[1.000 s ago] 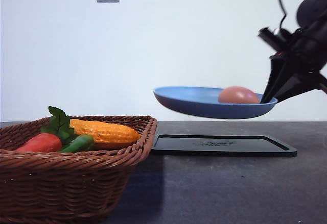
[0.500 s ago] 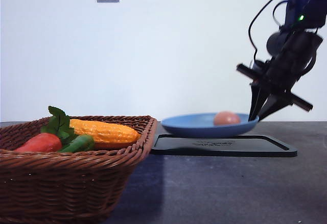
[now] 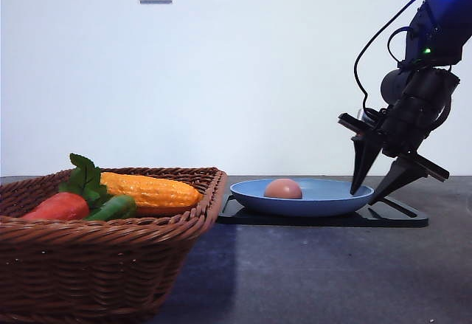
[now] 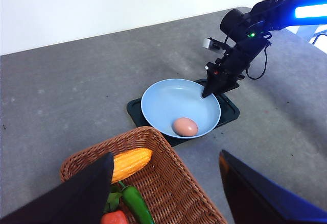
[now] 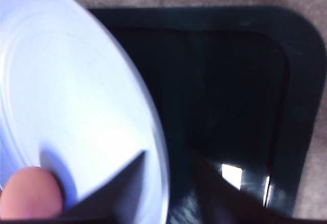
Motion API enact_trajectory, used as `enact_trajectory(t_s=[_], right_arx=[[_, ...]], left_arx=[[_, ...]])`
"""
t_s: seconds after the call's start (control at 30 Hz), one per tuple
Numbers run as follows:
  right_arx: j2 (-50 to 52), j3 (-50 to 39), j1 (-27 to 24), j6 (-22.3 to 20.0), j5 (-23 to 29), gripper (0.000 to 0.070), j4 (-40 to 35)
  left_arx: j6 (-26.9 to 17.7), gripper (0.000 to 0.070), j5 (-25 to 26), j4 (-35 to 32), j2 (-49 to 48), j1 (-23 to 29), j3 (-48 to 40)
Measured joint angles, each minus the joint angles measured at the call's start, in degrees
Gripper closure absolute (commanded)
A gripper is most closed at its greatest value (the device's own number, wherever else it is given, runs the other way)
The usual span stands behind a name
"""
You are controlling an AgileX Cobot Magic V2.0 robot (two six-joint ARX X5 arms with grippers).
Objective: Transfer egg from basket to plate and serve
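Egg (image 3: 283,188) lies inside the light blue plate (image 3: 324,204), toward the side nearer the basket (image 3: 103,265), so the transfer part of the job looks finished. The plate itself rests on the black tray (image 3: 402,217), which sits flat on the grey tabletop (image 3: 332,272) just beside the basket. From these views I judge the step in hand to be the serving: the plate has been set down and is being let go.

The right tool (image 3: 377,189) stands at the plate's far rim with its two fingers spread, one above the rim and one outside it; the right wrist view shows the rim running between the two dark fingers with a gap on each side, so they are apart and not pinching. The left tool (image 4: 163,193) hangs over the basket, its fingers wide apart and holding nothing.

What the next move calls for, as I read it, is a clean retreat of the right tool without nudging the rim.

A second ago the plate hung in the air well above the tray, gripped at its rim; half a second ago it was still held a little above the tray.
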State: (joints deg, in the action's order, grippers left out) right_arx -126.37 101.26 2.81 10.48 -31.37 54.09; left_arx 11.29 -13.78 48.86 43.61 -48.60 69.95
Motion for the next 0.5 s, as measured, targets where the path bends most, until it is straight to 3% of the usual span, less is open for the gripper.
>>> enact_trajectory(t_s=[0.27,0.4,0.5], right_arx=[[0.48,7.66,-1.88,-2.96,0.03,0.0440,11.90],[4.07,9.39,-2.84,-5.39,1.69,0.0551,17.82],[8.54,9.39,-2.78,-6.87,5.96,0.0644,19.85]], left_arx=[[-0.96,0.0302,-3.87,-0.56,2.68,0.00,0.00],[-2.99,0.0387,-8.37,-1.20,5.07,0.24,0.00],[-4.18,0.0510,-12.34,-1.51,7.31,1.41,0.00]])
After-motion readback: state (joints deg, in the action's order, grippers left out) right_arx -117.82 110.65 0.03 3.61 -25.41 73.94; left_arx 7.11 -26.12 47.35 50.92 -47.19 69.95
